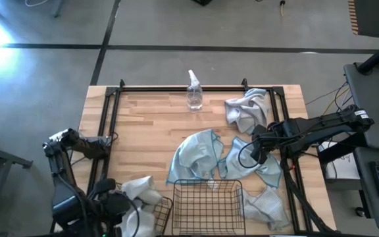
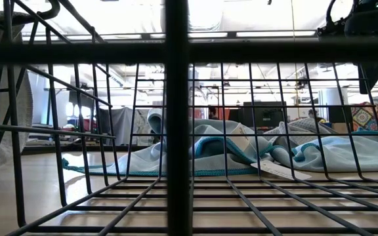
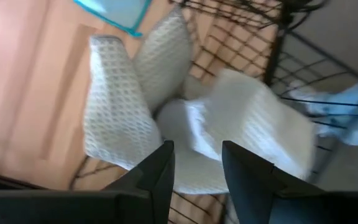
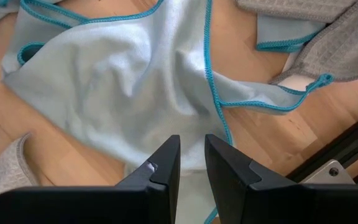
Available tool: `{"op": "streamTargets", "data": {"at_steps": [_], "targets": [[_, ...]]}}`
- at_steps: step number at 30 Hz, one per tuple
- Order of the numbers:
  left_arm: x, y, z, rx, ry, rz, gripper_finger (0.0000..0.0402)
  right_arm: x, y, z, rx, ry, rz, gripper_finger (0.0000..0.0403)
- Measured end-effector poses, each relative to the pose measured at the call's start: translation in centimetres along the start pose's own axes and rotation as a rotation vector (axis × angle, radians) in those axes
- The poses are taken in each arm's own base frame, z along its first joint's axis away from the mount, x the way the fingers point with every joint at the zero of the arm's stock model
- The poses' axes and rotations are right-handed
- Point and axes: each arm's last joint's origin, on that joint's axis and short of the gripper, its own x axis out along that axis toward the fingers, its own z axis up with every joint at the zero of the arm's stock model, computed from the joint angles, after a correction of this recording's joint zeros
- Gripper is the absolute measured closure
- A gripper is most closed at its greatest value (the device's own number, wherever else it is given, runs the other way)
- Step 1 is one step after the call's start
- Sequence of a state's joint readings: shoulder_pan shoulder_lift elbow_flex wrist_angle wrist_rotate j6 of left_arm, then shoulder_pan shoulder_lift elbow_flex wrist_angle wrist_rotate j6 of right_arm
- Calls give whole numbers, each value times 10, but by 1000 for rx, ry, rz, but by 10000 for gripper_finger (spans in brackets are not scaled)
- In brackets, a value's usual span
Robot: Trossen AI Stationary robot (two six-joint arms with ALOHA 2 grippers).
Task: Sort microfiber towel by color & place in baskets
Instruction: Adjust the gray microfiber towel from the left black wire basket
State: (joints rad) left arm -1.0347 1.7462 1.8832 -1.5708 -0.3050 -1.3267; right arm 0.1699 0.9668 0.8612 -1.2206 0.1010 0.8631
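My left gripper [image 3: 197, 167] [image 1: 122, 201] is open at the table's near left corner, above a pale grey-white towel [image 3: 229, 124] [image 1: 140, 191] that lies crumpled in the left wire basket [image 3: 241, 18] [image 1: 158, 214], one end over its rim onto the wood. My right gripper [image 4: 192, 152] [image 1: 258, 149] points down over a light blue towel [image 4: 129, 87] [image 1: 255, 163] lying spread on the table, fingers a narrow gap apart. A second blue towel [image 1: 195, 155] lies beside the empty middle basket [image 1: 206, 201]. Grey towels lie far right [image 1: 247, 108] and near right [image 1: 268, 205]. My right gripper comes at the blue towel from above, near its teal-stitched edge [image 4: 219, 118]; the cloth runs on flat beneath the fingers, and I cannot tell whether the fingertips touch it. My left gripper touches nothing that shows.
A clear spray bottle [image 1: 194, 92] stands near the far edge, at its middle. The black table frame [image 1: 176, 88] runs along the far edge and both sides. In the low view the basket mesh [image 2: 176, 131] fills the foreground, with the blue towels [image 2: 241, 151] behind it.
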Motion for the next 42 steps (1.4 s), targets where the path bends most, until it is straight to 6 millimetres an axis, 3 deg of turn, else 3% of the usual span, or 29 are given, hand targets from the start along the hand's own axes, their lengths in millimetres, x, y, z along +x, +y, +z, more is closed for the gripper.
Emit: {"op": "streamTargets", "data": {"at_steps": [9,23,31,42], "targets": [[36,24,16,28,10,158,281,0,0,0,-1,0,0,335],[49,69,39,-68,-9,214,281,0,0,0,-34,0,0,335],[64,71,50,-142,8,232,281,0,0,0,-37,0,-1,335],[69,69,53,-77,7,240,281,0,0,0,-37,0,-1,335]]}}
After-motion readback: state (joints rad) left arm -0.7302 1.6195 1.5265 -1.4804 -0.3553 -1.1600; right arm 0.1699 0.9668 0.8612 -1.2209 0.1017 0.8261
